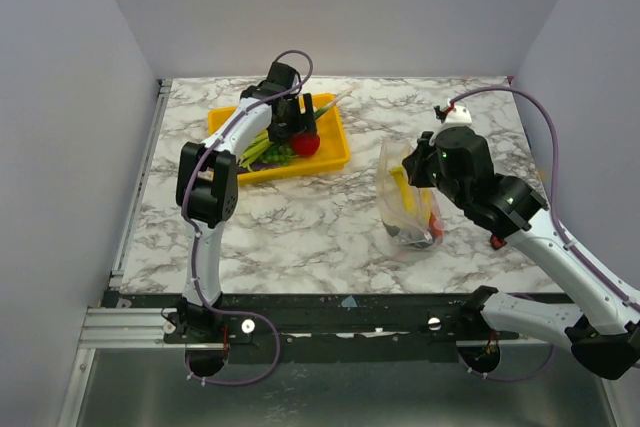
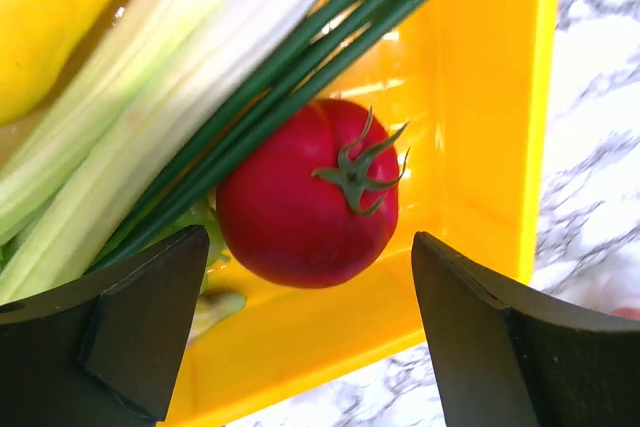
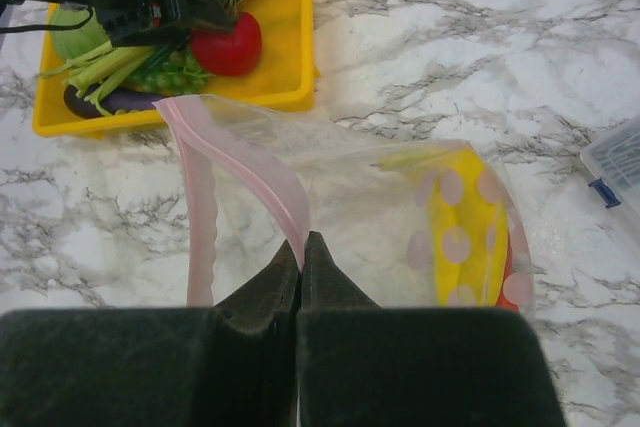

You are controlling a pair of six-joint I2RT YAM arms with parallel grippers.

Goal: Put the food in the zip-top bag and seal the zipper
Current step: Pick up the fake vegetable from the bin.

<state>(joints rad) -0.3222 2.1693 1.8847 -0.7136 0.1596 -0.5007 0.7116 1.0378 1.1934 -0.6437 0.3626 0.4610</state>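
The food lies in a yellow tray [image 1: 335,152]: a red round fruit [image 2: 305,192] with a green stem, long green-white leeks [image 2: 200,77] and a green cabbage [image 3: 75,32]. My left gripper [image 2: 310,247] hangs open just above the red fruit [image 1: 306,144], one finger on each side, not touching it. The zip-top bag [image 3: 350,207] stands open at centre right. A yellow banana [image 3: 455,227] and a red piece are inside it. My right gripper [image 3: 303,239] is shut on the pink zipper [image 3: 250,159] and holds that lip up.
A small clear packet with a blue mark [image 3: 615,162] lies to the right of the bag. A purple piece [image 3: 110,102] sits at the tray's near corner. The tray's wall [image 2: 490,97] stands close beside the red fruit. Marble table [image 1: 300,227] lies between tray and bag.
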